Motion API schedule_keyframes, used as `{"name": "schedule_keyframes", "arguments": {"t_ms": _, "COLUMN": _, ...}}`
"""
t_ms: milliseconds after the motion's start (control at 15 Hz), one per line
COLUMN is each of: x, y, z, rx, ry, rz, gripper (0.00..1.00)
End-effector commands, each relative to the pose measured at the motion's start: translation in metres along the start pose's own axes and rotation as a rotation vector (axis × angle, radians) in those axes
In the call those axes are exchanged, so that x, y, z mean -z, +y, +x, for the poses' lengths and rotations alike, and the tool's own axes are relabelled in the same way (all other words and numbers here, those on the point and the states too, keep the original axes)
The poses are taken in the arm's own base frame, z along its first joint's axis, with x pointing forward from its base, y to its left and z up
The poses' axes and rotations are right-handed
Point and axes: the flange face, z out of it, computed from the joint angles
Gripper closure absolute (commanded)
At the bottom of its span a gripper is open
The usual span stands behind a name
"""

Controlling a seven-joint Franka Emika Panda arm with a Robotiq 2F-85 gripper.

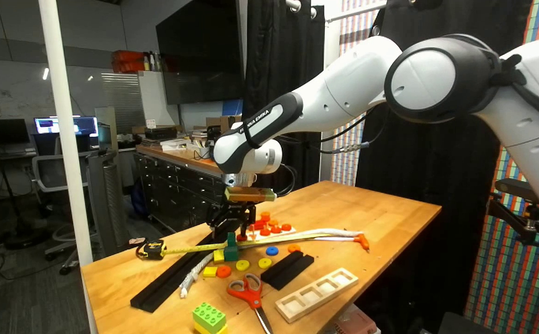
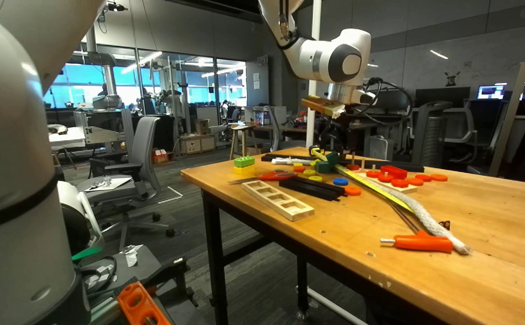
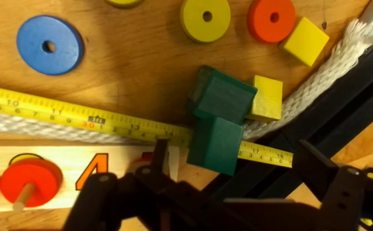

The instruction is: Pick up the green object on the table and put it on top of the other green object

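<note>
Two dark green blocks touch each other on the table; the nearer one (image 3: 220,146) covers part of the yellow tape blade, and the farther one (image 3: 226,98) sits against a small yellow block. They also show as a green shape (image 1: 231,253) in an exterior view. My gripper (image 3: 238,157) is open; its fingers stand apart on both sides of the nearer block, without visible contact. A bright green studded brick (image 1: 209,317) sits on a yellow brick, and also shows there (image 2: 244,161). No separate small yellowish-green piece can be made out; yellow discs (image 3: 205,19) lie nearby.
A tape measure (image 1: 152,249) has its blade stretched over a white rope (image 3: 337,61). A black rail (image 1: 167,283) runs beneath the gripper. A board with red discs (image 3: 32,183), a blue disc (image 3: 50,45), scissors (image 1: 251,297) and a wooden tray (image 1: 317,294) lie around.
</note>
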Motion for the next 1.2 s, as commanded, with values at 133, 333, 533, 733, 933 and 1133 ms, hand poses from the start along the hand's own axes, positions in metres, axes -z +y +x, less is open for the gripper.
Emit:
{"name": "schedule_keyframes", "arguments": {"t_ms": 133, "x": -0.012, "y": -0.002, "z": 0.023, "rx": -0.066, "ry": 0.002, "rz": -0.030, "gripper": 0.00}}
{"name": "schedule_keyframes", "arguments": {"t_ms": 333, "x": -0.017, "y": -0.003, "z": 0.026, "rx": -0.084, "ry": -0.008, "rz": -0.040, "gripper": 0.00}}
{"name": "schedule_keyframes", "arguments": {"t_ms": 533, "x": -0.014, "y": -0.005, "z": 0.028, "rx": -0.089, "ry": -0.008, "rz": -0.049, "gripper": 0.32}}
{"name": "schedule_keyframes", "arguments": {"t_ms": 733, "x": -0.009, "y": -0.005, "z": 0.029, "rx": -0.091, "ry": -0.005, "rz": -0.067, "gripper": 0.56}}
{"name": "schedule_keyframes", "arguments": {"t_ms": 933, "x": -0.005, "y": -0.005, "z": 0.028, "rx": -0.096, "ry": -0.007, "rz": -0.080, "gripper": 0.81}}
{"name": "schedule_keyframes", "arguments": {"t_ms": 1133, "x": -0.002, "y": -0.002, "z": 0.026, "rx": -0.102, "ry": -0.015, "rz": -0.093, "gripper": 0.80}}
